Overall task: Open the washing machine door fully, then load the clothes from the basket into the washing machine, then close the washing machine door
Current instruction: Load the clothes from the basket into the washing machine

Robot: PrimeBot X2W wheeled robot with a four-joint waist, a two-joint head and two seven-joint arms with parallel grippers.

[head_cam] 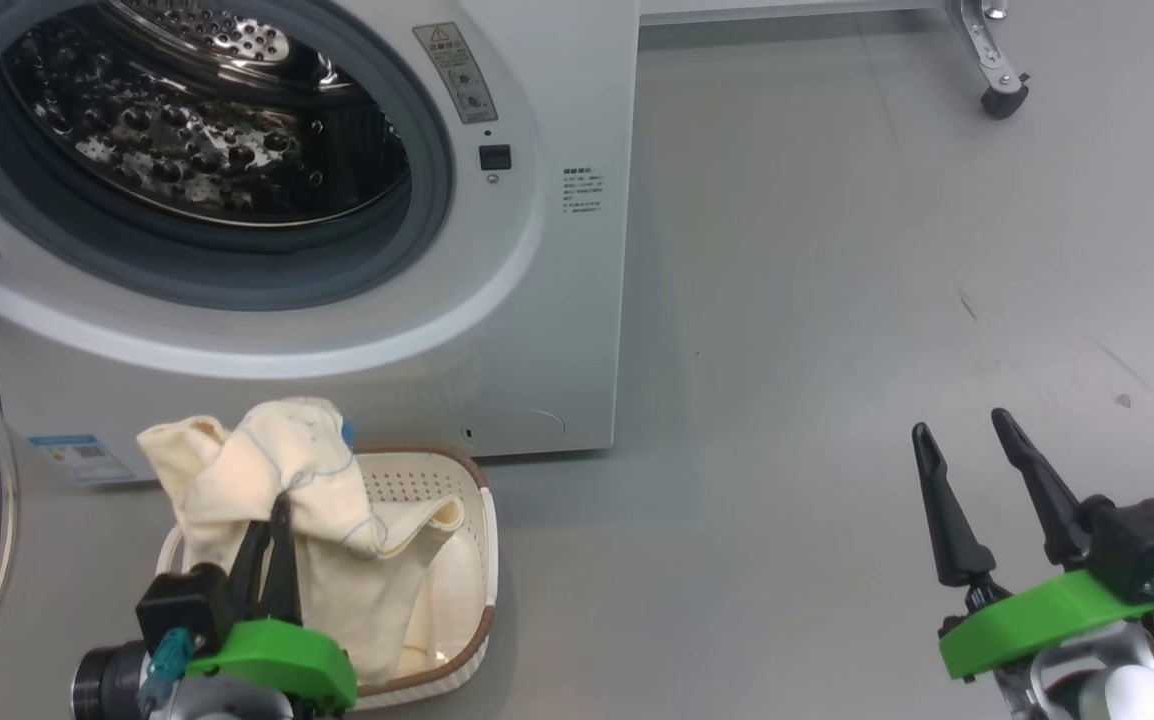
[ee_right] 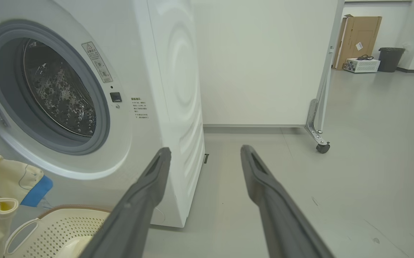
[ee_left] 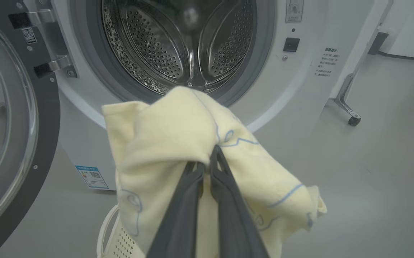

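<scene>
Hanging over the basket (head_cam: 484,560), the clothes (head_cam: 277,455) are pinched by the left gripper (ee_left: 207,161). The right gripper (head_cam: 962,423) is held spread wide.

Warning-triangle sticker (head_cam: 454,70) on washing machine (head_cam: 577,330); print illegible

grey floor (head_cam: 837,300), washing machine (head_cam: 537,300), basket (head_cam: 482,560)

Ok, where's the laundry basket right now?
Head view, lower left: the basket stands on the floor before the washing machine, just beyond the left gripper.
</scene>
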